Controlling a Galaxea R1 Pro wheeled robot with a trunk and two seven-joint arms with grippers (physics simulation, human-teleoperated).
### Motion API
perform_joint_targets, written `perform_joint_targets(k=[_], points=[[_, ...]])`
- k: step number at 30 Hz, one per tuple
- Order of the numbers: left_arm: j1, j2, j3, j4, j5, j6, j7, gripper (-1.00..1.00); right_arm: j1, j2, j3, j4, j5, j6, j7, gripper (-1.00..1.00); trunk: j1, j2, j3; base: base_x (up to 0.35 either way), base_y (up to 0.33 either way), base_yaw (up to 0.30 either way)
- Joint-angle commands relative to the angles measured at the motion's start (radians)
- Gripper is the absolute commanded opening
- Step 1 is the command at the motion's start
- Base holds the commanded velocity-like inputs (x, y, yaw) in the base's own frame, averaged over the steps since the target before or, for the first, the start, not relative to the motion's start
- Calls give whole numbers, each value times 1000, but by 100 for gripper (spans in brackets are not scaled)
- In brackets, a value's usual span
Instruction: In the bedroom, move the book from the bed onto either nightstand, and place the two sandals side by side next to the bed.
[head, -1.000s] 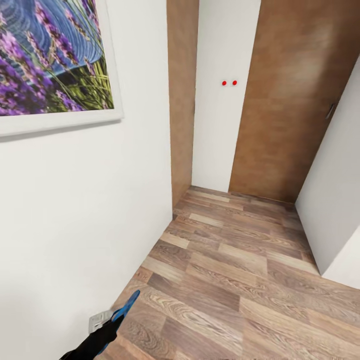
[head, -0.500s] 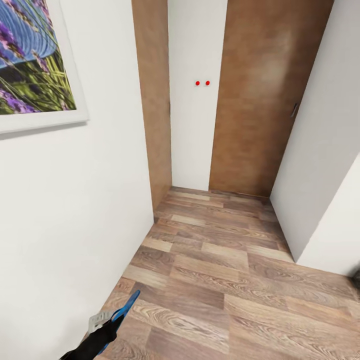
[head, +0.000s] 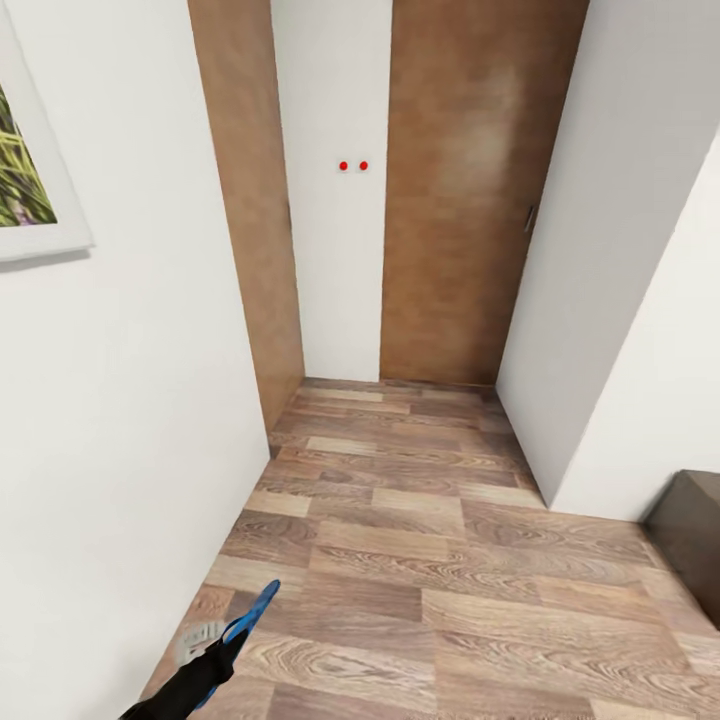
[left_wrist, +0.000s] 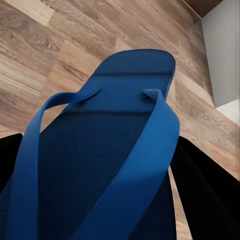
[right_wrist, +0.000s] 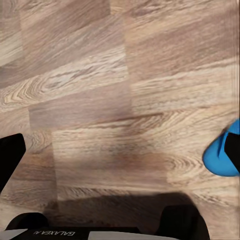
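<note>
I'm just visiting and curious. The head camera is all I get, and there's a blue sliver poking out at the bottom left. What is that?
Observer: It's a flat blue sandal. The left wrist camera shows its sole and both straps close up, gripped between the left arm's black jaws.
Operator: Is the other arm carrying something too?
Observer: No. The right wrist camera shows the right arm's jaws spread apart over the wood floor, with nothing between them.
</note>
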Motion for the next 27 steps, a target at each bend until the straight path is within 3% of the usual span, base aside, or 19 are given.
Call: perform_joint_targets(k=[1,15,27], points=[[-1,0,4,1,2,-2,-4,-100,-1,0,-2,0,-9,10,4,100,0,0,-1,3,1,-284],[-1,0,4,0,2,-2,-7,-100,-1,0,-2,1,-9,10,4,100,0,0,-1,5,2,-284],[-1,1,4,0,2,-2,-10,-100,-1,0,-2,1,-9,10,4,100,0,0,-1,176,114,-284]])
